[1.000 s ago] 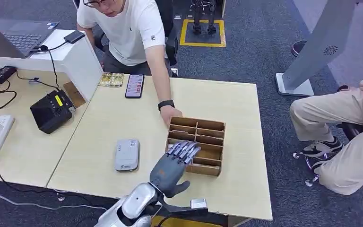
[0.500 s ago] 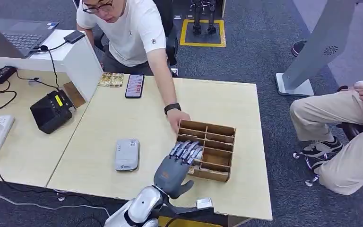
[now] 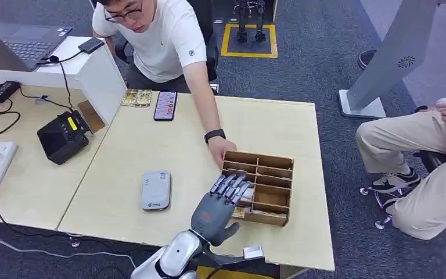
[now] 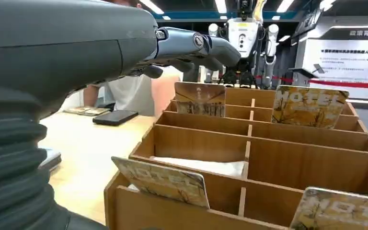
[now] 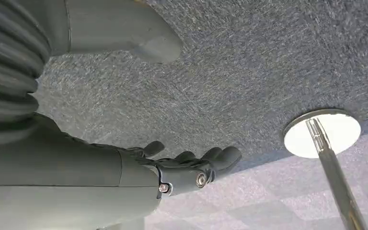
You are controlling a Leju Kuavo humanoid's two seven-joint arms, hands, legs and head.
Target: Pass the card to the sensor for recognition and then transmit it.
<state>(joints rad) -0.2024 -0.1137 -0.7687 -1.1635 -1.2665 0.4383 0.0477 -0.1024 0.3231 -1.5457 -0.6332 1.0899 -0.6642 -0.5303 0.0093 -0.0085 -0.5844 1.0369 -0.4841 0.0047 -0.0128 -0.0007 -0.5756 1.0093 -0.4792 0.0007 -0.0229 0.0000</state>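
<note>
The left robot hand (image 3: 218, 204) hovers released at the near-left corner of the card box (image 3: 260, 187), fingers stretched flat over its front slots and grasping nothing. In the left wrist view a card (image 4: 162, 180) marked HOTEL leans in the nearest slot, another card stands in a far slot, and further ones lean toward 3 o'clock. The step in hand looks like the reach to pick one card; none is lifted yet. The next move likely calls for lowering the fingers onto the nearest card's top edge and pinching it free of the thin wooden dividers, then carrying it toward 9 o'clock, where the grey card reader (image 3: 155, 189) lies flat on the worktop (image 3: 151, 133). A person's hand (image 3: 221, 149) rests on the box's far-left corner, so the box may shift. The right robot hand (image 5: 191, 165) hangs released over grey carpet, fingers loosely extended. Farther off, a phone (image 3: 165, 105) lies near the far edge of the pale wooden worktop, and a black device (image 3: 64, 136) sits at 10 o'clock.
</note>
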